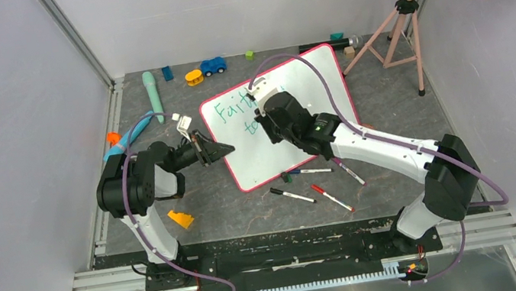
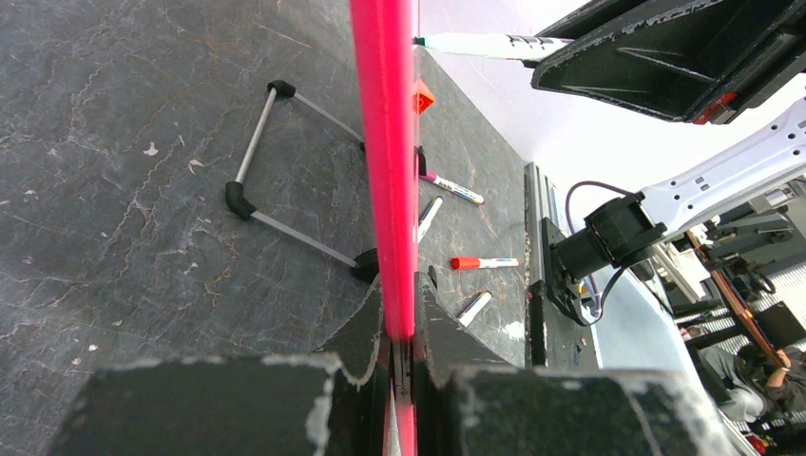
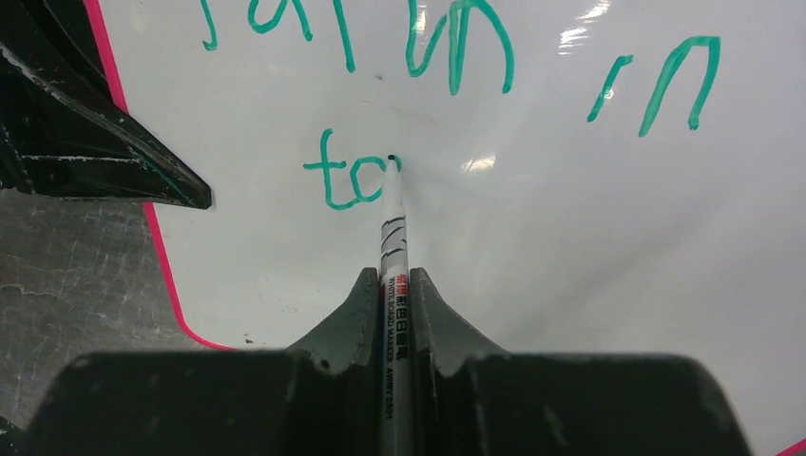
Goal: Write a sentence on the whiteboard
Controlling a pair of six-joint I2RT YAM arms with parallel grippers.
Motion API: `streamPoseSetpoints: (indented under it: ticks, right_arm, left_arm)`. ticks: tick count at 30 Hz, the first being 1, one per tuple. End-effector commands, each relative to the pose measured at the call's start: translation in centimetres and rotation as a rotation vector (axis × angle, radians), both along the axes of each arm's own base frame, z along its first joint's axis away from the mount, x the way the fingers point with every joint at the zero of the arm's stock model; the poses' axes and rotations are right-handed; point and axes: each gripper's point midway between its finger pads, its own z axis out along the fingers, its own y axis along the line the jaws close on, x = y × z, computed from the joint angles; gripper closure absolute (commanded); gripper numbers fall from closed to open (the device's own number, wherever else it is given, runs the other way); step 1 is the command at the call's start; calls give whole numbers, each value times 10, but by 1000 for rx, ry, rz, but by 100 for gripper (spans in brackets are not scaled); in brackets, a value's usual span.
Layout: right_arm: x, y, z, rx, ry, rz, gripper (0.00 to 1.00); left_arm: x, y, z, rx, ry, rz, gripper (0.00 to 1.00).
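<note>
Writing the sentence (image 3: 328,169) in green, we are pressing a marker (image 3: 393,237) to the whiteboard (image 1: 253,161) propped on the tabletop (image 2: 143,190); our right gripper (image 3: 393,285) is clamping the marker, our left gripper (image 2: 399,313) is pinching the board's pink rim.

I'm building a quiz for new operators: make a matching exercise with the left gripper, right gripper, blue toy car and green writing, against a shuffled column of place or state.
Things: 1 left gripper; 2 right gripper; 3 blue toy car; 4 the sentence.
Places or states: A on the table, beyond the far edge of the whiteboard; B shut on the whiteboard's pink-red rim; C green, on the board's white face; D shut on a marker, tip at the letters.
Pairs: 1-B; 2-D; 3-A; 4-C.
</note>
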Motion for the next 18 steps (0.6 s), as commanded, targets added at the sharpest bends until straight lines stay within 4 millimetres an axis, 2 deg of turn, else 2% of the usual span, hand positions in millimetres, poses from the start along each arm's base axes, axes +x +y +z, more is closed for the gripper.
streamPoseSetpoints:
  ticks: [1,5,10,14,18]
  right_arm:
    - [6,10,14,43,-23,20,100]
    - [4,13,20,62,-31,35,100]
    - [2,13,37,103,-54,56,100]
    - [3,6,49,130,-70,43,100]
    - [5,-5,48,127,-69,25,100]
  left_arm:
    - [-23,-9,-5,44,-156,-138,98]
    - [-23,-9,-5,44,-158,-138,98]
    - [-23,-9,-5,44,-155,-138,98]
    - [-23,-9,-5,44,-156,-138,98]
    - [-23,-9,-5,44,-155,-136,98]
